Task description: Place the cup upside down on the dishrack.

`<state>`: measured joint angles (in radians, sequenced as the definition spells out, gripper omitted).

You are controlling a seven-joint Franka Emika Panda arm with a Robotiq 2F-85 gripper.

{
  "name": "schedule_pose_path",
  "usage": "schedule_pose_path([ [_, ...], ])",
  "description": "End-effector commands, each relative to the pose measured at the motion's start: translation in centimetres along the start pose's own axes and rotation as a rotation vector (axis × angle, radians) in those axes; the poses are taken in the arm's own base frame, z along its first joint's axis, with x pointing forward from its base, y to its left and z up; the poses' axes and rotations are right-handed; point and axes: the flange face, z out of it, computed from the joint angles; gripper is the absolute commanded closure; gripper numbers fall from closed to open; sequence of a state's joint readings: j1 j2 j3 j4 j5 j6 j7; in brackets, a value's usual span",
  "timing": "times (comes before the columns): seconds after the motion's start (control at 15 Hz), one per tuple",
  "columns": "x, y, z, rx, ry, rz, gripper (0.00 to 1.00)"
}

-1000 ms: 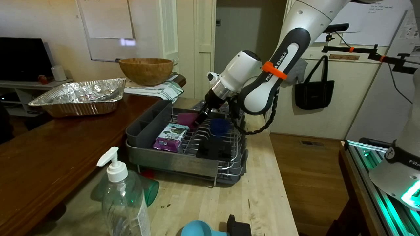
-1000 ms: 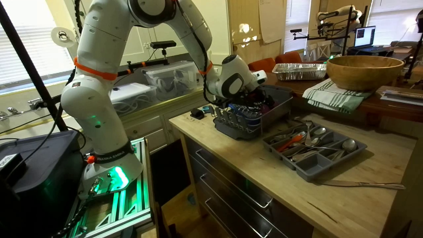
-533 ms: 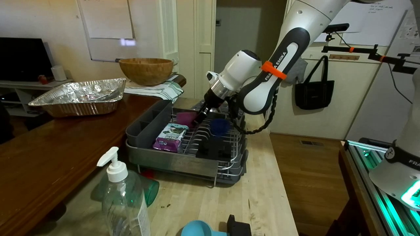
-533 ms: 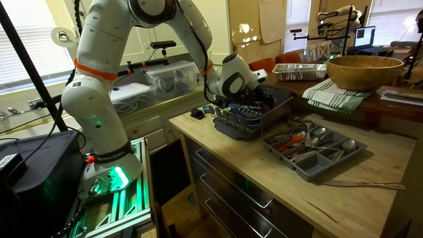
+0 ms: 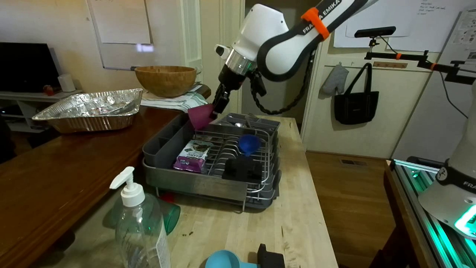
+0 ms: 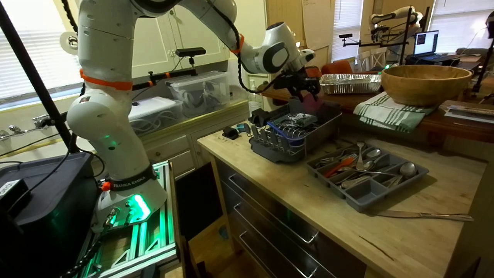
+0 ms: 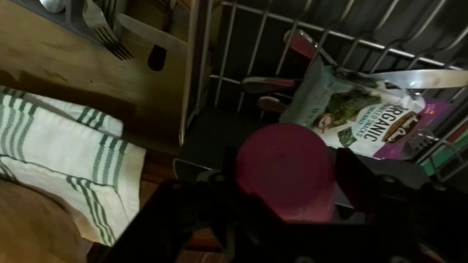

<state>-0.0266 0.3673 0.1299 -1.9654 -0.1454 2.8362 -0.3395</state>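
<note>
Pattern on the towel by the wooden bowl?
White with groups of green stripes; the towel shows best in the wrist view.

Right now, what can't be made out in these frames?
Magenta cup: gripped side hidden by the pincer, in an exterior view.
Pink-handled utensils: one end hidden under the seaweed snacks packet, in the wrist view.
Franka arm: elbow cut off by the top edge in both exterior views.
Whiteboard writing: too small to read, in an exterior view.
</note>
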Motion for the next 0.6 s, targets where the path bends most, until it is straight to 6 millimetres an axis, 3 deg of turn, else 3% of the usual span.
schedule_pose_path([
  [0.0, 1.7, 1.3, -0.7, 0.077, -0.148, -0.106, 0.57],
  [0.33, 2.5, 5.5, -1.4, -0.02, -0.339, -0.222, 0.57],
  [0.53, 2.2, 5.7, 0.0, -0.015, -0.413, -0.293, 0.57],
])
